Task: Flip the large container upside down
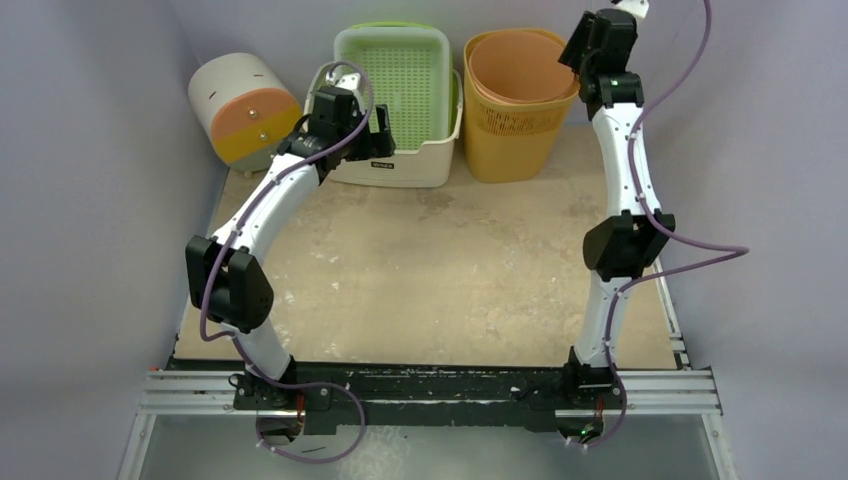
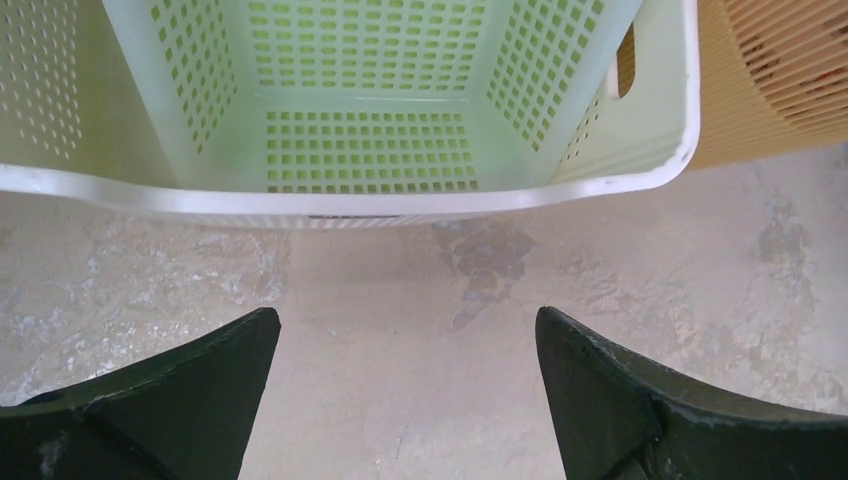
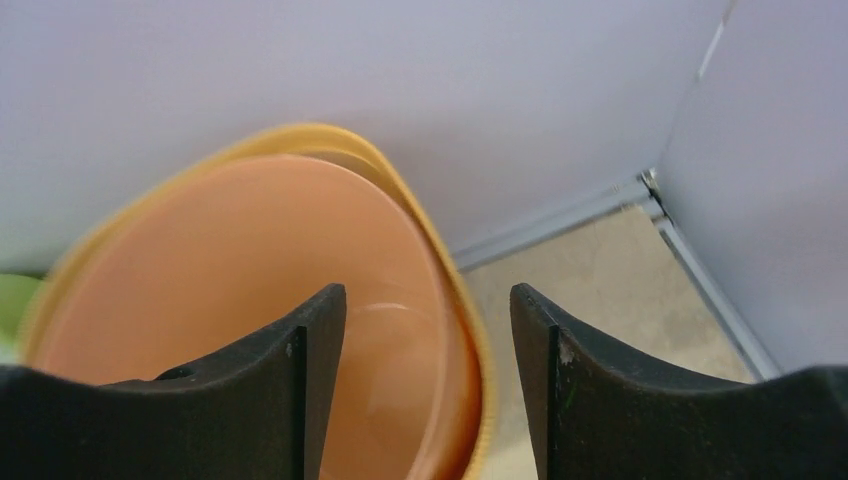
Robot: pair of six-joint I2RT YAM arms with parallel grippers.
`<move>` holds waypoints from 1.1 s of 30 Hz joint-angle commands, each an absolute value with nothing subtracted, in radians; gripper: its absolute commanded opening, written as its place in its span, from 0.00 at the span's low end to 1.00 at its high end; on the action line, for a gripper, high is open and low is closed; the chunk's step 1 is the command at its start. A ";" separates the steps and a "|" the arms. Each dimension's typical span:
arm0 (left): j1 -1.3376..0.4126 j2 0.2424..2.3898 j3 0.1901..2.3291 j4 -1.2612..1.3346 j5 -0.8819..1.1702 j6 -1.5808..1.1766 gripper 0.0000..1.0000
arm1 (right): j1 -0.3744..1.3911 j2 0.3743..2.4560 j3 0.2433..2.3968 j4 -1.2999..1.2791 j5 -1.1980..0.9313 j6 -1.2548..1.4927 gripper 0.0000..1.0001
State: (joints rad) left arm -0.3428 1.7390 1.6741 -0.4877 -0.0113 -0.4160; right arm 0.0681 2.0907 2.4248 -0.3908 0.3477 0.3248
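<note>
Hovering over the table (image 1: 430, 270) toward 11 o'clock, the left gripper (image 2: 407, 330) faces the white container (image 1: 395, 168). Its fingers are spread wide with nothing between them, and bare tabletop shows between the tips and the near rim. The container stands upright at 12 o'clock, mouth up, with a green perforated basket (image 1: 392, 70) nested inside it.

Over at 1 o'clock, the yellow bin (image 1: 510, 140) stands just beside the white container, also upright and mouth up. A paler peach bucket (image 3: 250, 280) sits inside it. The right gripper (image 3: 428, 300) is held high at the bin's far right rim, fingers apart and gripping nothing. In the wrist view that rim runs between them, but I cannot tell whether they touch it.

Which of these two tubs is the large container, the views do not settle. Neither one is inverted.

At 10 o'clock a white drum (image 1: 245, 105) lies on its side against the left wall. Its orange and yellow end faces the arms, and it is apart from both grippers.
</note>
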 commanded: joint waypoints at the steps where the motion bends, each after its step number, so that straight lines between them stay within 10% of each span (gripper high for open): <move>1: -0.343 1.663 1.654 -0.492 -0.021 -0.364 0.96 | 0.056 2.111 2.487 -0.489 0.250 0.387 0.63; 33: -0.343 1.636 1.552 -0.496 -0.025 -0.332 0.96 | 0.052 2.063 2.466 -0.495 0.278 0.381 0.52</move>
State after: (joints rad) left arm -0.3428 1.6806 1.5555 -0.5194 -0.0200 -0.3473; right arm 0.0467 2.1094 2.4527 -0.5175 0.2707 0.3855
